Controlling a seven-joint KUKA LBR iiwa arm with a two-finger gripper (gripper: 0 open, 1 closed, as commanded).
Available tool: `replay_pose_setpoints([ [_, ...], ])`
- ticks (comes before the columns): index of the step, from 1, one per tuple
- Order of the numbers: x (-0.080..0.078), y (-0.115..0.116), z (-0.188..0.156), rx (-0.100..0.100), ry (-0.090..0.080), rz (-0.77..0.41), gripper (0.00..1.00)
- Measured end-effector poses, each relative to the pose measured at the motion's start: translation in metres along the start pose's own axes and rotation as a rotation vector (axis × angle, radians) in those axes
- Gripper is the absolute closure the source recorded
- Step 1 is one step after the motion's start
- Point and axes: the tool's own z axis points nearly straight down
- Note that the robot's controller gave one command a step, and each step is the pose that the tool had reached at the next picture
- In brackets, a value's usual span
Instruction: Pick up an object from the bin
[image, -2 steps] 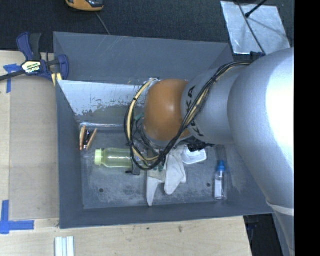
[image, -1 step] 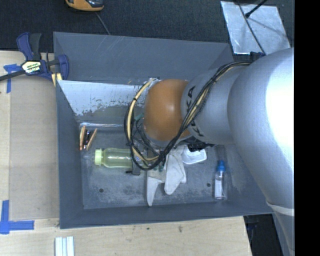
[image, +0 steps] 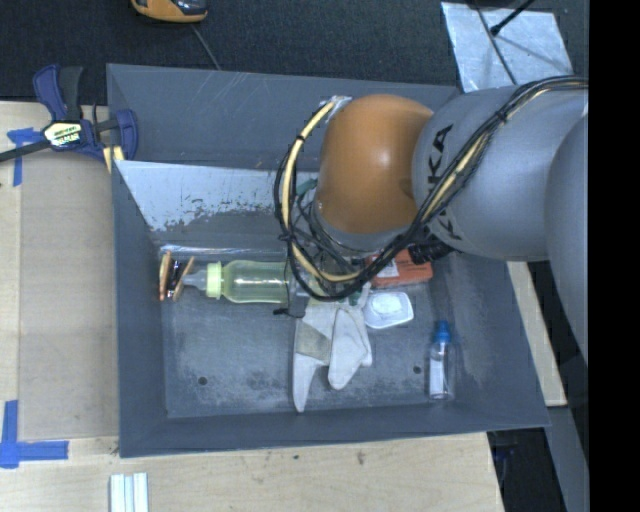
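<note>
Bagged green bottle (image: 245, 282) on the left, white cloth (image: 332, 345) below, blue-capped vial (image: 438, 366) well apart. Gripper (image: 302, 302) (under the orange cover (image: 372, 165)): can't tell its state.

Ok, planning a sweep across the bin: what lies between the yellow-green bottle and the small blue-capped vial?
In the camera view, a crumpled white cloth lies between the yellow-green bottle and the blue-capped vial, then a small white plastic container, then bare bin floor.

A pale green bottle (image: 245, 281) lies on its side left of centre, touching a crumpled white cloth (image: 335, 345).
</note>
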Motion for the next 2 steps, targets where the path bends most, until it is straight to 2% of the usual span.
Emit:
replay_pose_setpoints([
  [1, 0.000, 0.000, 0.000, 0.000, 0.000, 0.001, 1.00],
  [2, 0.015, -0.011, -0.052, 0.001, 0.006, -0.003, 1.00],
])
